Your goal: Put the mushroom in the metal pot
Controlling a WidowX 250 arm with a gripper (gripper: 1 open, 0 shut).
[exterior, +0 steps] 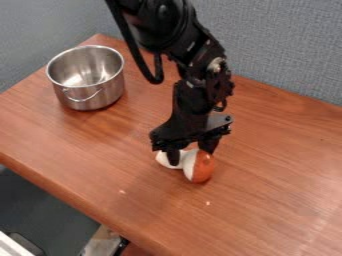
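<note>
Gripper [186, 158] points down over the mushroom [198, 168], fingers straddling its cream stem (whether they grip it, I cannot tell). Mushroom lies on the wooden table [80, 140]; metal pot [86, 77] at ten o'clock, well apart.

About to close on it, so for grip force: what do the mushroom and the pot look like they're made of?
Mushroom: looks like a plastic or rubber toy, with a smooth, slightly glossy reddish-brown cap and a matte cream stem; hard or soft I can't tell. Metal pot: polished steel by its look, with bright mirror-like reflections on wall and rim.
</note>
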